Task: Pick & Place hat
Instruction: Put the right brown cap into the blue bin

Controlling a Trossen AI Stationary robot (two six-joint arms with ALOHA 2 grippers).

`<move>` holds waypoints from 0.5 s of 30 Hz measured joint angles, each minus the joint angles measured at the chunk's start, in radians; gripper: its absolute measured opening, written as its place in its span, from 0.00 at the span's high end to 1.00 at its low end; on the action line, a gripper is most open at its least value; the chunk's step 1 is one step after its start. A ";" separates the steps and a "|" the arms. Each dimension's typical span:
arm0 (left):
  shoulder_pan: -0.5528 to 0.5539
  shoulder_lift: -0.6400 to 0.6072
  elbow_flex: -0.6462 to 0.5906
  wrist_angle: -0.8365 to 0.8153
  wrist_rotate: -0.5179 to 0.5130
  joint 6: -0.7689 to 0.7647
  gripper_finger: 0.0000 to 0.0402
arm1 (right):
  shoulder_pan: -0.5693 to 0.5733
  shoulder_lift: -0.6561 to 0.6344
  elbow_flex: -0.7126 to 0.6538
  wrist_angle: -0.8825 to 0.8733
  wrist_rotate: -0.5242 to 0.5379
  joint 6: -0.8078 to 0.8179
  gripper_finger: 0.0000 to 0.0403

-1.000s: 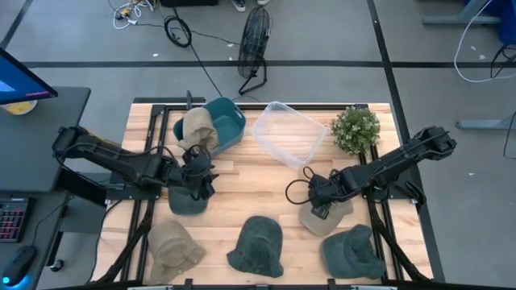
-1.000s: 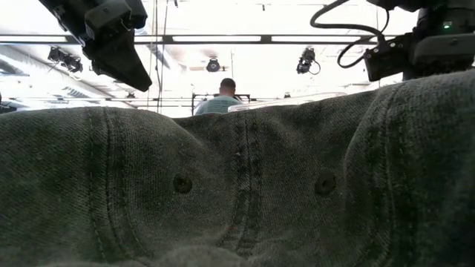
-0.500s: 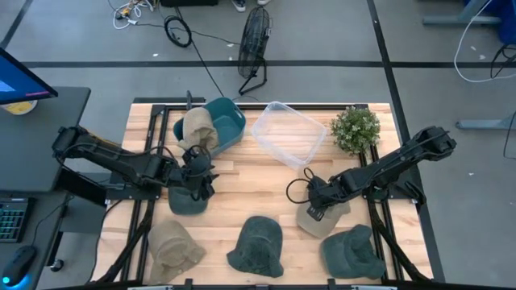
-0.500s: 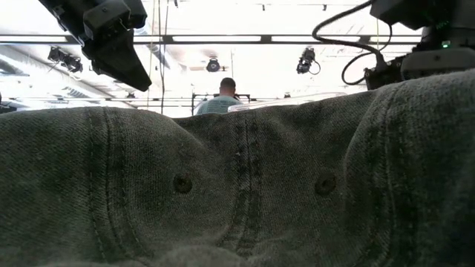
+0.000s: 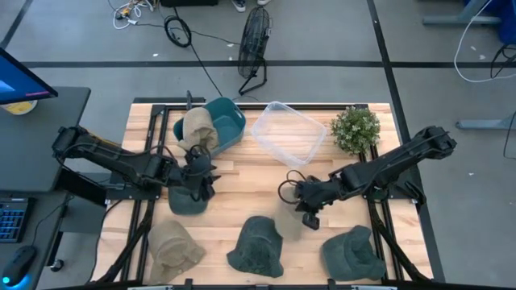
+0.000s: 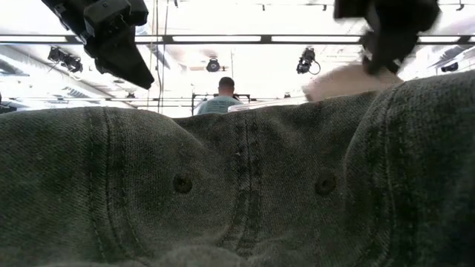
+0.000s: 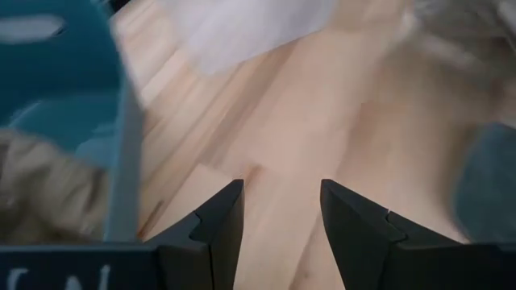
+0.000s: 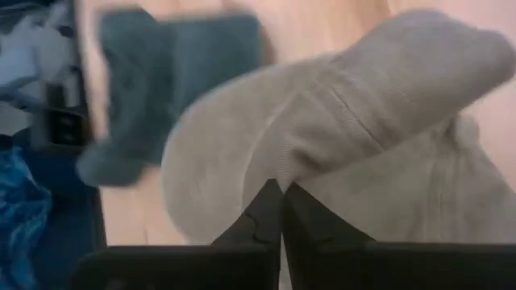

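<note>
We see the right gripper over the table's middle front, its fingers pinched together on a beige hat, which hangs from them just right of the dark green hat at the front edge. In the right wrist view the beige hat drapes over the closed fingertips. The left gripper sits above another green hat on the left side, near the teal bin; its fingers stand apart with nothing between them, bare wood showing in the gap. A tan hat lies in the teal bin. A clear bin and a plant stand at the back right. Two more hats lie in front, a tan one at left and a green one at right.
</note>
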 joint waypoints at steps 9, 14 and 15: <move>0.000 0.000 0.000 0.381 0.146 0.370 0.58 | -0.060 0.023 0.044 0.165 0.114 -0.360 1.00; 0.002 0.031 0.001 0.522 0.191 0.479 0.58 | -0.097 0.078 0.044 0.236 0.076 -0.476 1.00; 0.002 0.046 0.001 0.551 0.195 0.501 0.58 | -0.106 0.094 0.044 0.251 0.058 -0.489 1.00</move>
